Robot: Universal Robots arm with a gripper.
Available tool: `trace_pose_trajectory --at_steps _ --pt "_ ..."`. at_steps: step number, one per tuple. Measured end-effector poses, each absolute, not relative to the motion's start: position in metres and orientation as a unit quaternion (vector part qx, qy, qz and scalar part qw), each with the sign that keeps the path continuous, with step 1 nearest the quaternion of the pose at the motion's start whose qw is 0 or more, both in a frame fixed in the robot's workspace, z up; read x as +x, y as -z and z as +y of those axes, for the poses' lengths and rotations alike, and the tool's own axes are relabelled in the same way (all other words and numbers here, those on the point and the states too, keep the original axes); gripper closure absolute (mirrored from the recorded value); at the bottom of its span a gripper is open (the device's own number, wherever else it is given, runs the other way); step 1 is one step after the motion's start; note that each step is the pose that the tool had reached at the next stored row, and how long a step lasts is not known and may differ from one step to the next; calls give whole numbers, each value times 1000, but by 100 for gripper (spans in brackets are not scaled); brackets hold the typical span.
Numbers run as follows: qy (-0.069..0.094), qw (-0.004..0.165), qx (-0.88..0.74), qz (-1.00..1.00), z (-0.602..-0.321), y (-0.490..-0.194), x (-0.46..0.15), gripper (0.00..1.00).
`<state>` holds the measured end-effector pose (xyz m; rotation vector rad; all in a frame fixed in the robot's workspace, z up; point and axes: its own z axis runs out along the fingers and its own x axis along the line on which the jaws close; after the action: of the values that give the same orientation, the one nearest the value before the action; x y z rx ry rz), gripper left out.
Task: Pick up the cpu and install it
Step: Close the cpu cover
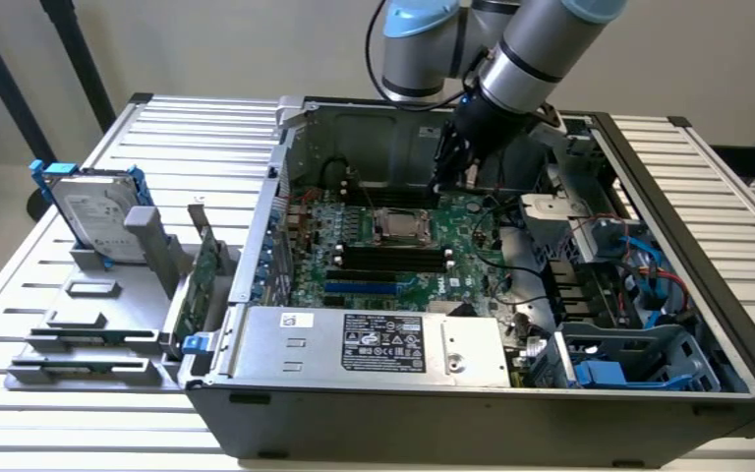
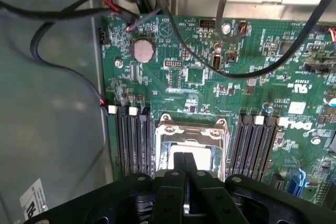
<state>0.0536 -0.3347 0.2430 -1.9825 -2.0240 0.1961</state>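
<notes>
Closed end effector (image 2: 185, 157) over socket frame (image 2: 190, 128) between memory slots (image 2: 131, 140), cables (image 2: 247, 75) beyond

motherboard (image 2: 199, 98): white DELL logo (image 2: 303, 126) | power supply label (image 1: 383, 344): print too small to read

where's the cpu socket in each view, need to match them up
Exterior view: the socket sits mid green board, inside the open case, close to the tip of the gripper.
Wrist view: the socket lies just beyond the shut gripper.
Shared landmark: the black memory slots alongside the socket.
</notes>
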Motion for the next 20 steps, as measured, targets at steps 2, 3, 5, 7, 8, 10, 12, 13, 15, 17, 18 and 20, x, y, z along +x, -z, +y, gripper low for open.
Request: trace_pose_trajectory --at_steps 2,3,5,7,8,10,12,13,15,17,18,20 --pt "-68 153 -689 -705 -335 -243 49 89" --pt "-68 154 -688 -706 -335 -242 47 89" --pt "-69 156 -687 -706 -335 -242 43 89" --pt "-69 158 -686 -707 -335 -241 39 89" --pt "-70 159 -685 -707 -335 -241 36 89" --pt "-69 160 -685 -708 -335 -239 29 89" --pt "-69 160 -684 -708 -335 -237 21 89" --pt "-69 160 -684 -708 -335 -236 17 89" --pt "-69 160 -684 -708 -335 -233 11 89" --pt "-69 160 -684 -708 -336 -230 7 89" --pt "-69 161 -684 -708 -336 -228 5 89" --pt "-69 161 -684 -708 -336 -224 0 89"
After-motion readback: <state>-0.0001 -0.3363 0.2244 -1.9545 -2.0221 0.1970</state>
